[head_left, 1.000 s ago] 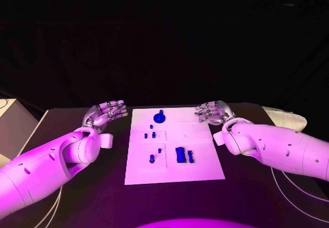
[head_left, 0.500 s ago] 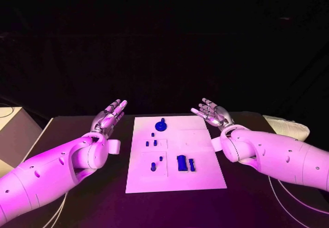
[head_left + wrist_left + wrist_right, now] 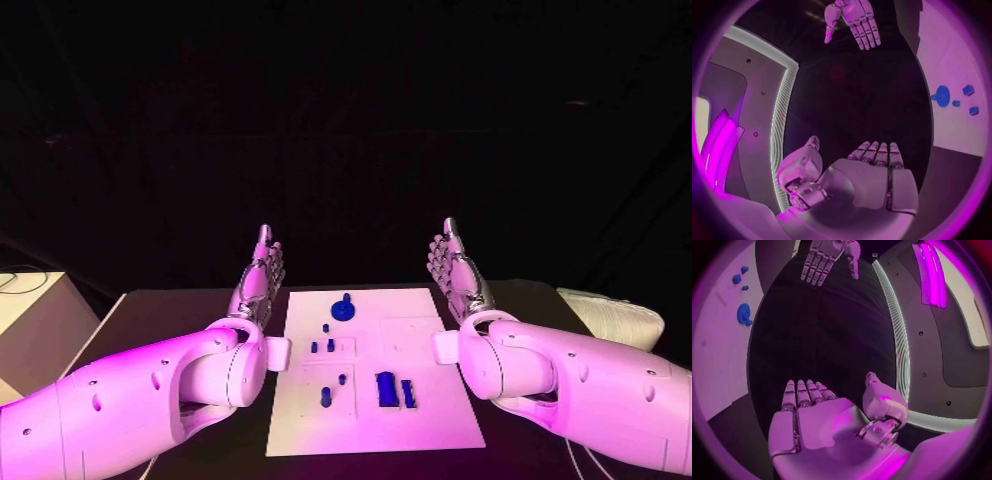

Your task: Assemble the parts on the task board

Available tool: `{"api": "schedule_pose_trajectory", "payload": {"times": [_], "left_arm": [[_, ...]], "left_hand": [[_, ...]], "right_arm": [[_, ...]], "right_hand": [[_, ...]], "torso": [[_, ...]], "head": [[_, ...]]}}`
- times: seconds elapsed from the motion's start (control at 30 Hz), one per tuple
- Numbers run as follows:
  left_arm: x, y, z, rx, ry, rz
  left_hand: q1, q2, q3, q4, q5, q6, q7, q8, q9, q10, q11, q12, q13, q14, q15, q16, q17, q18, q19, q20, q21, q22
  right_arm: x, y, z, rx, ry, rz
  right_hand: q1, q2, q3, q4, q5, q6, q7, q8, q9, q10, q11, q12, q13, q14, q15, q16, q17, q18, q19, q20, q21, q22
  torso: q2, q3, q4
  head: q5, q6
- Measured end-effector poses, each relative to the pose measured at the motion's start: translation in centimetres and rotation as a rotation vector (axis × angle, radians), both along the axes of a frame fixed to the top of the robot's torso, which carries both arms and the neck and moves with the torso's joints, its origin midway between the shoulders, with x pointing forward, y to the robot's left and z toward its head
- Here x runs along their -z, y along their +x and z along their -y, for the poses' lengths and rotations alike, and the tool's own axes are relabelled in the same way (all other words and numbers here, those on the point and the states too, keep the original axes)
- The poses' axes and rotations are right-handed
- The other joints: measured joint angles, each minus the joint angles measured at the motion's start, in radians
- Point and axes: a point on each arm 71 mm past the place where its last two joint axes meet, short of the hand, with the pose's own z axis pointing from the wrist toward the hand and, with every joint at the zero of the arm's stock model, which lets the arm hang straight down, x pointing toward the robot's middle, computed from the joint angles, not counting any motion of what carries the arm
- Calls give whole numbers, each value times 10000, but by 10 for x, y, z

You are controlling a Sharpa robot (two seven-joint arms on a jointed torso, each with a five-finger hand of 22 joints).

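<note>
Head view: task board (image 3: pixel 368 440) lies between left robot hand (image 3: pixel 261 278) and right robot hand (image 3: pixel 456 272).

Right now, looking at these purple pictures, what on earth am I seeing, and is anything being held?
This is a two-armed robot at a black table. One picture comes from a camera on its head, looking down. The other two come from fisheye cameras at its wrists, so each shows that arm's own palm up close and the other hand across from it. The left hand and right hand are raised on either side of the task board, a white plate lying on the table. Both hands are flat with fingers extended, holding nothing. On the board lie small blue parts, including a rounder one at the far end. Nothing is being touched.
</note>
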Motion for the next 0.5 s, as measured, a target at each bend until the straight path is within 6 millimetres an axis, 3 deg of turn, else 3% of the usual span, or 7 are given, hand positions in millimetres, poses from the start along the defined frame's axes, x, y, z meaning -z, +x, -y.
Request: {"api": "schedule_pose_trajectory", "payload": {"times": [0.23, 0.5], "left_arm": [[-2, -2, -2, -599, 142, 6], [-2, -2, -4, -858, 180, -8]], "left_hand": [[-808, 39, -69, -36, -41, -145, -1, -46, -25, -171, -7, 0, -10, -140, -36, -40, -21, 1, -126, -53, -45, -24], [-808, 39, -69, -36, -41, -145, -1, -46, -26, -171, -7, 0, -12, -140, -36, -40, -26, 2, -125, -53, -49, -31]], "right_arm": [[0, -1, 2, 413, 239, -81], [0, -1, 3, 597, 300, -103]], "right_hand": [[-928, 17, -56, -56, -42, -179, -24, -37, -46, -284, 1, -40, -32, -245, -7, -39, -54, 1, -193, -19, 0, -65], [-963, 30, -56, -57, -44, -179, -24, -38, -56, -283, 1, -40, -36, -245, -7, -40, -67, 2, -193, -19, 1, -78]], "torso": [[-32, 13, -26], [-38, 13, -28]], "head": [[12, 39], [12, 43]]}}
